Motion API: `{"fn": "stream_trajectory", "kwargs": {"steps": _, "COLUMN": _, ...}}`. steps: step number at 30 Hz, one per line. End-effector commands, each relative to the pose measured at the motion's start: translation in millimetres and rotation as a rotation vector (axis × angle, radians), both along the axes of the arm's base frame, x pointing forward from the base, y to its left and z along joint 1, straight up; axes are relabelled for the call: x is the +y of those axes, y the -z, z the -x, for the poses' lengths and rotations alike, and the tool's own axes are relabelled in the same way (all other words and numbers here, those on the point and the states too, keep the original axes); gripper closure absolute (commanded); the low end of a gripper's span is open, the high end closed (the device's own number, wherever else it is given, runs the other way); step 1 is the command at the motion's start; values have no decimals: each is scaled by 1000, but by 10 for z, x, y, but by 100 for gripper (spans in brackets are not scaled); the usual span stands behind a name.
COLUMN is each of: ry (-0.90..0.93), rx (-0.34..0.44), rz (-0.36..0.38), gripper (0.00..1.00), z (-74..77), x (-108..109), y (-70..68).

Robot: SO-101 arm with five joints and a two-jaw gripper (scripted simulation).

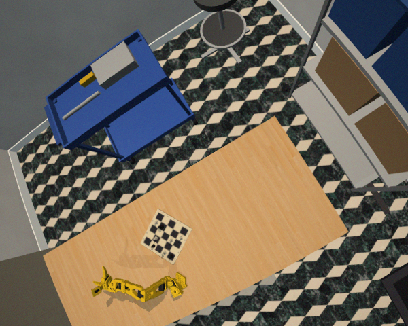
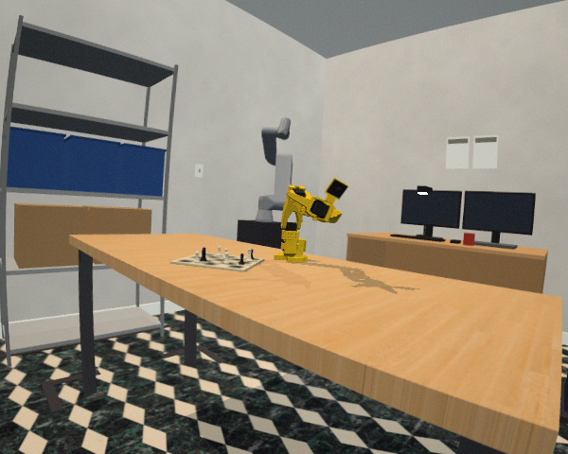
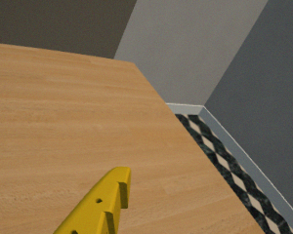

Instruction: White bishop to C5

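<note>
The chessboard (image 1: 181, 246) (image 2: 180, 262) lies on the wooden table (image 1: 249, 175) (image 2: 372, 317) (image 3: 49, 117). Several small white and black pieces stand on it; they are too small to tell which one is the white bishop. My yellow arm (image 1: 141, 289) (image 2: 293, 219) stands beside the board and reaches away from it. My gripper (image 1: 99, 280) is open and empty, well off the board. The wrist view shows only one yellow jaw (image 3: 98, 221) above bare table; the board is out of that view.
The table's far edge and the checkered floor (image 3: 244, 175) show past the jaw. A blue cart (image 1: 120, 94), a stool (image 1: 222, 28) and a shelf rack (image 1: 369, 87) (image 2: 83, 161) stand around the table. A desk with monitors (image 2: 465, 210) stands at the back.
</note>
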State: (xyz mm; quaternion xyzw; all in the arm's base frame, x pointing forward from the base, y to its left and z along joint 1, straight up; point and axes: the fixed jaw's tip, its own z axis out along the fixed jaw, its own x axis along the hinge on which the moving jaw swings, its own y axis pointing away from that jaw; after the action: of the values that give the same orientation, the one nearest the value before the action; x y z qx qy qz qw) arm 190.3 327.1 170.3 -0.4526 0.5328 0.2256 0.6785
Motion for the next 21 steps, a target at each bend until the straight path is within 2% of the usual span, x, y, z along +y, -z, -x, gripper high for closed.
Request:
{"fn": "stream_trajectory", "kwargs": {"steps": 1, "ry": 26, "rx": 2, "rz": -18, "gripper": 2, "z": -64, "x": -82, "y": -137}}
{"fn": "stream_trajectory", "kwargs": {"steps": 6, "ry": 84, "rx": 30, "rz": -13, "gripper": 5, "z": -200, "x": -265, "y": -275}}
{"fn": "stream_trajectory", "kwargs": {"steps": 8, "ry": 84, "rx": 30, "rz": -13, "gripper": 5, "z": -200, "x": -265, "y": -275}}
{"fn": "stream_trajectory", "kwargs": {"steps": 14, "ry": 178, "rx": 87, "rz": 9, "gripper": 11, "z": -371, "x": -585, "y": -416}}
{"fn": "stream_trajectory", "kwargs": {"steps": 21, "ry": 250, "rx": 131, "rz": 22, "gripper": 15, "z": -459, "x": -846, "y": -505}}
